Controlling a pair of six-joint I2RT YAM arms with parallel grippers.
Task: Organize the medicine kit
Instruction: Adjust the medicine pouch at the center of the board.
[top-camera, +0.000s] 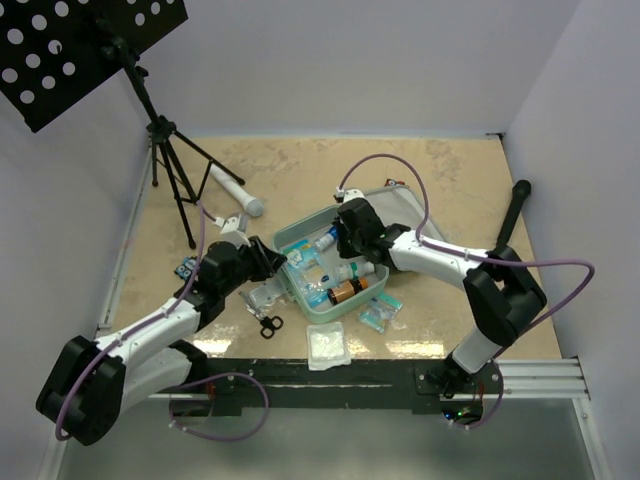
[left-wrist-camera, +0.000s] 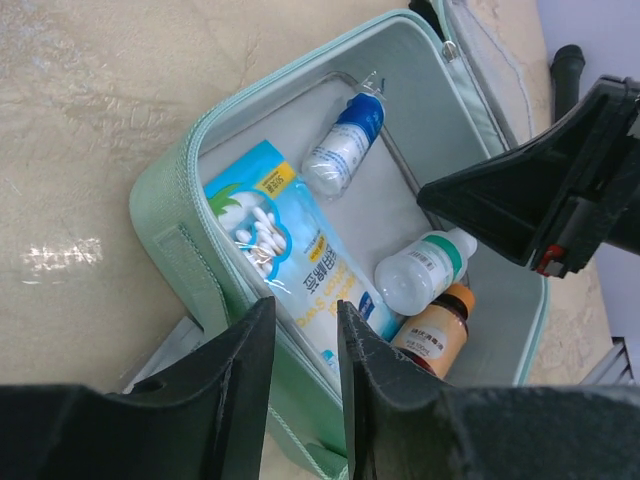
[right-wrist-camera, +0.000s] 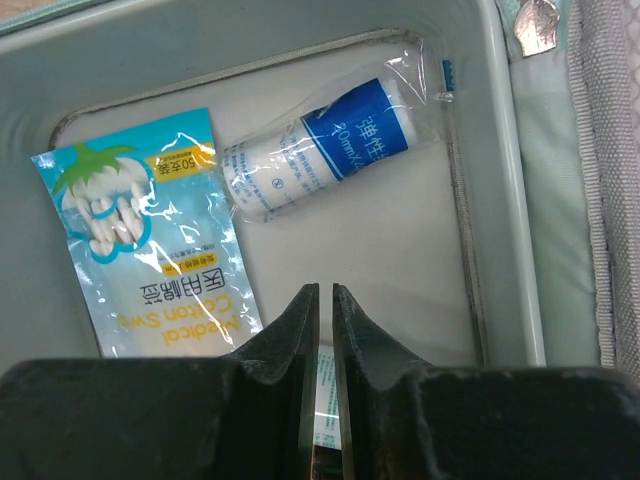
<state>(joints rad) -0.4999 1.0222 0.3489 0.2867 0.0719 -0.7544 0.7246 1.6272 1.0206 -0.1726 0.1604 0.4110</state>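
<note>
Presently my left claw (left-wrist-camera: 303, 312) pinches the near wall of the open medicine kit (left-wrist-camera: 160, 220), which sits on the table (top-camera: 300, 170) between my arms. My right claw (right-wrist-camera: 325, 292), pressed almost together, hangs inside it beside the cotton swab packet (right-wrist-camera: 150, 230).

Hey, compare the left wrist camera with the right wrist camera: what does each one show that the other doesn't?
Only the left wrist view: a clear look at the white bottle with a green band and the amber bottle, the right gripper reaching in, and bare table. Only the right wrist view: no further item, just a closer look at the labels. Both: the cotton swab packet and the wrapped blue-and-white roll, lying inside the open medicine kit.
</note>
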